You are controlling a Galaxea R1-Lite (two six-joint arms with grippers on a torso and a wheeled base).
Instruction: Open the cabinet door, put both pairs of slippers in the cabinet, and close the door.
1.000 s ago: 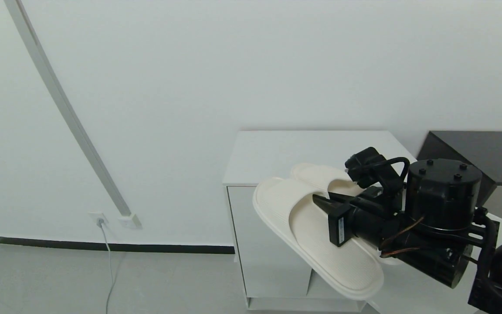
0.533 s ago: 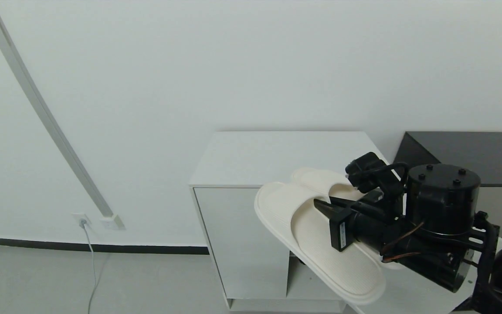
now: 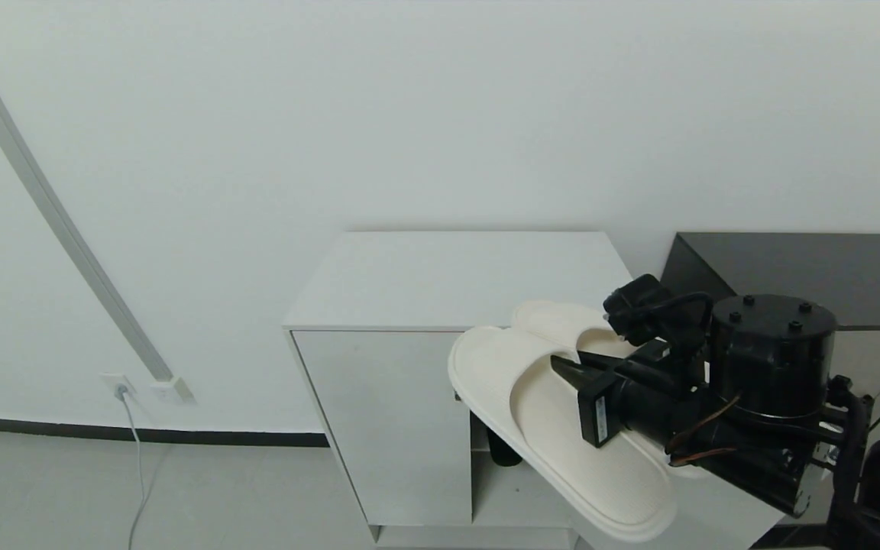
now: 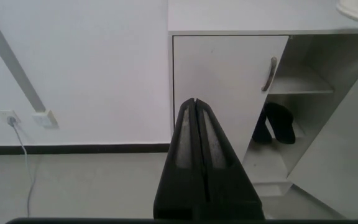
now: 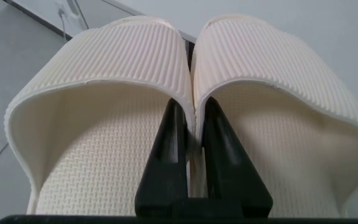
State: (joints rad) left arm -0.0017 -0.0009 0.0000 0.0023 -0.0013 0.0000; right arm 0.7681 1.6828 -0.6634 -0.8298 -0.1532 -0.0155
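CHANGE: your head camera has swung; cabinet (image 3: 448, 275) now sits further left in view | STATE: right end effector (image 5: 193, 109) pinches white slippers (image 3: 608, 473) by their inner walls, aloft before the cabinet; left end effector (image 4: 195, 102) pressed together, empty | RISK: wide pair may snag the cabinet's opening; one could slip free

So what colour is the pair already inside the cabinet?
Black pair, best seen in the left wrist view.
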